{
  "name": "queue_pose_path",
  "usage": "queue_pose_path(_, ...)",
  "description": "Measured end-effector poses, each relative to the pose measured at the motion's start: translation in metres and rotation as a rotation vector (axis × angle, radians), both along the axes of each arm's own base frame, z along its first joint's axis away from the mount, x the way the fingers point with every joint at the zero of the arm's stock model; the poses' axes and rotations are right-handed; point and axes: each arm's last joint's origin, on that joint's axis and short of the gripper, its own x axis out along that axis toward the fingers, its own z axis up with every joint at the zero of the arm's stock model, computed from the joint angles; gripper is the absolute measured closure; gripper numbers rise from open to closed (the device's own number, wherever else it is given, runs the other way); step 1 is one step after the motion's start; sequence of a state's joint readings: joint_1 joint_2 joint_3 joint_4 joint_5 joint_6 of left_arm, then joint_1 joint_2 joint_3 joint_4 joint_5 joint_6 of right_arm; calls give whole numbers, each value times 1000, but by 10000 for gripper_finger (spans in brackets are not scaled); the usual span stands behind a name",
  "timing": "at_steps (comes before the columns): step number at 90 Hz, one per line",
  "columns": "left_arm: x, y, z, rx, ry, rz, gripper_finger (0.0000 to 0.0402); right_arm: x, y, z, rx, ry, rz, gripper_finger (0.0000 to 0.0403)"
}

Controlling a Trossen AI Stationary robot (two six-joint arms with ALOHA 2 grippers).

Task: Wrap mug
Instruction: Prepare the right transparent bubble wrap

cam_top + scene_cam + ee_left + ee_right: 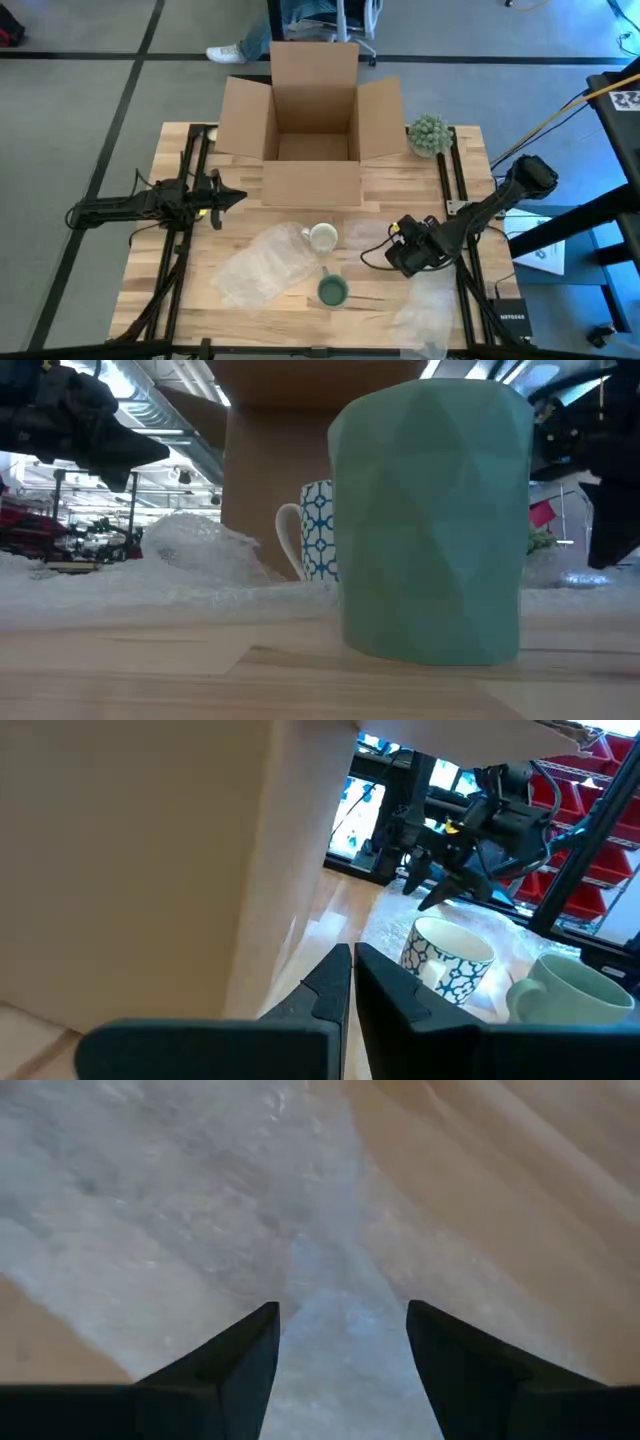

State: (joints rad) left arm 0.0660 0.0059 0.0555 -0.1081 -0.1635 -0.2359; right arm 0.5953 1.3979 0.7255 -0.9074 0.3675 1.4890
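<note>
Patterned white mug (pixel 322 238) upright mid-bench (pixel 200 300) on the bubble wrap (pixel 265 265), green mug (pixel 332 291) just beside. Right gripper (pixel 340 1335) low over wrap, fingers (pixel 235 1355) spread, nothing held. Left gripper (pixel 352 975) near the cardboard box (pixel 310 130), fingers pressed together, empty.

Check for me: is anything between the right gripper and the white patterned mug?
Nothing solid. The right gripper, open, hovers over bubble wrap lying flat between it and the white patterned mug; the green mug sits off that line.
</note>
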Motion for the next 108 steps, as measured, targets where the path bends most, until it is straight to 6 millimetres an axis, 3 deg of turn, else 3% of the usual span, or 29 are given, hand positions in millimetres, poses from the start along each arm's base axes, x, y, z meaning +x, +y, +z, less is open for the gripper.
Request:
queue_pose_path(25, 0, 0, 0, 0, 0, 0, 402, 9, 4, 1, -6, -115, 25, 220)
queue_pose_path(68, 0, 0, 0, 0, 0, 0, 402, 10, -3, -11, -91, -30, -2, 233)
queue_pose_path(84, 0, 0, 0, 0, 0, -1, 402, 12, -1, -21, -104, 41, 26, 281)
queue_pose_path(100, 0, 0, 0, 0, 0, 0, 402, 11, -1, -23, -106, 87, 77, 385)
queue_pose_path(108, 0, 0, 0, 0, 0, 0, 402, 11, -1, -16, -116, 128, 94, 390)
